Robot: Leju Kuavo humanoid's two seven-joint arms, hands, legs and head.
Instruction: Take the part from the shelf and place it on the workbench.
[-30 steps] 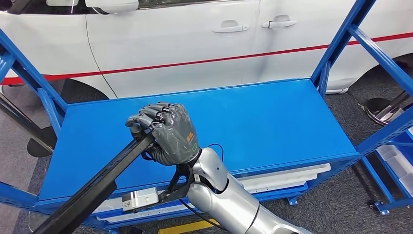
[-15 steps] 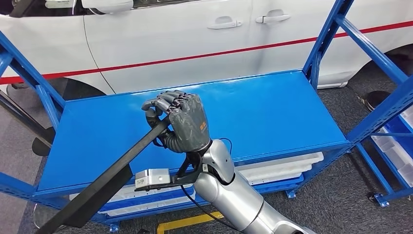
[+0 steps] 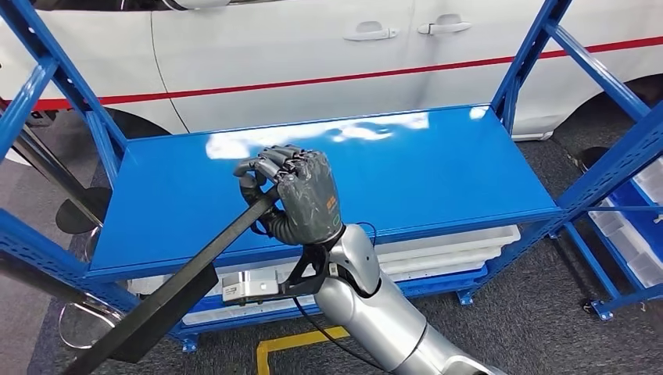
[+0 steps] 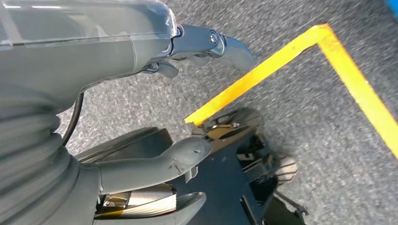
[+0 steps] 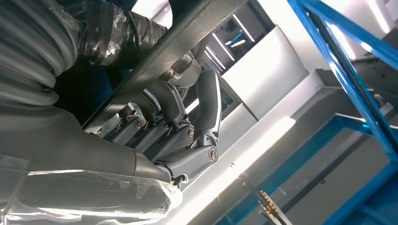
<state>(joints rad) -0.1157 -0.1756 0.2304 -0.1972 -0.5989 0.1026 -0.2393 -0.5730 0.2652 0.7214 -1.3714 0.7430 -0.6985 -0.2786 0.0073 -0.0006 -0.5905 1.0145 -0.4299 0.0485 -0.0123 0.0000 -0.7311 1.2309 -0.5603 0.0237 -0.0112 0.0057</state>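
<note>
Shifted slightly rightward over the blue shelf (image 3: 438, 172); right hand (image 3: 301, 195) grips long black bar (image 3: 180, 289). Left hand (image 4: 155, 117) empty, fingers apart. Could snag the frame, being long.

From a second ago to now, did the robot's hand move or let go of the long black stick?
The right hand did not let go: it still grips the long black part at its upper end, fingers wrapped around it. The hand and part have come back a little toward the front edge of the blue shelf top. The whole view also shifted, so the camera moved. The white car stays behind the shelf.
</note>
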